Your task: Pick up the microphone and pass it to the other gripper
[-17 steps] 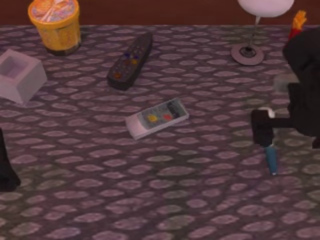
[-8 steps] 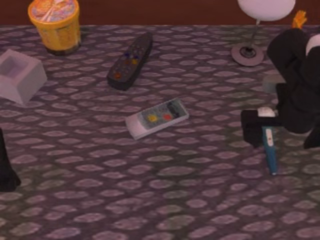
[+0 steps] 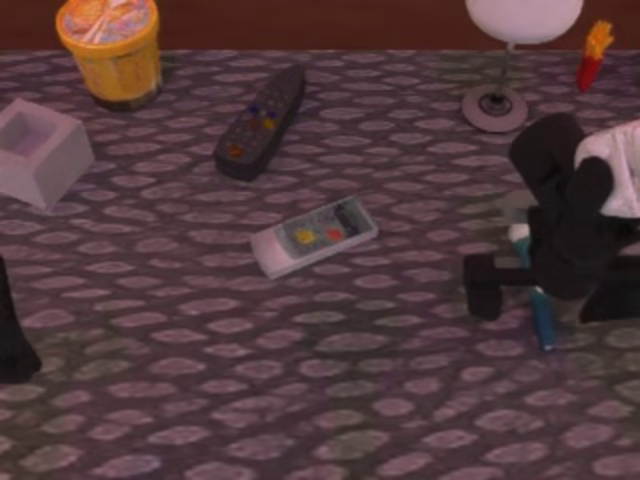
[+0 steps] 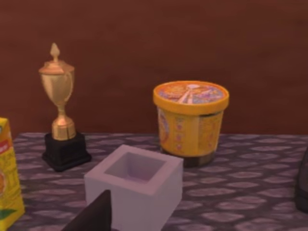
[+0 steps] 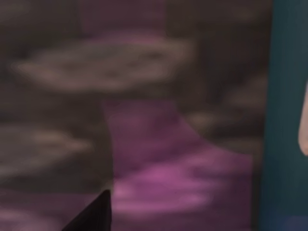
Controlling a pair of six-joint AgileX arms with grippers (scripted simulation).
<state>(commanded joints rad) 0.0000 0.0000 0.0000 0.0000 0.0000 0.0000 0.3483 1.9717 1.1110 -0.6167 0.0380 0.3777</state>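
1. The right end effector (image 3: 538, 285) is low over the right side of the surface (image 3: 320, 400), its black arm crossing in from the right edge of the top view.
2. The microphone (image 3: 541, 318) lies on the right side of the surface directly under that arm; only its teal handle and a sliver of its white head show from above.
3. One black finger (image 3: 484, 287) sticks out to the left of the microphone, but the arm hides the rest, so I cannot tell whether the end effector is wide, narrow or holding anything.
4. The right wrist view shows the teal handle (image 5: 284, 115) very close, beside the patterned surface.
5. The left end effector (image 3: 12, 340) is parked at the left edge of the surface, and its opening cannot be told.
6. The grey-white remote (image 3: 314, 236) lies near the middle, well apart from the microphone.
7. The black remote (image 3: 261, 122) lies behind it.
8. An orange tub (image 3: 109, 48) and a pale open box (image 3: 38, 150) stand at the far left.
9. A white lamp (image 3: 505, 60) stands at the far right.
10. The left wrist view also shows a gold trophy (image 4: 61, 108).
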